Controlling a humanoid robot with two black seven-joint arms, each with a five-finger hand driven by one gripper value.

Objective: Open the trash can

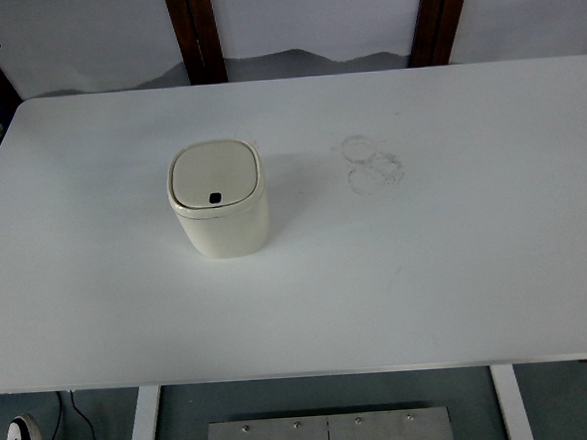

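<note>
While the state of the robot hands cannot be told from the top view, the cream trash can (219, 200) is standing upright left of centre on the white table (456, 270), lid closed. Faint ring stains (372, 162) are marking the tabletop to its right, well apart; nothing is crowding the can.
</note>
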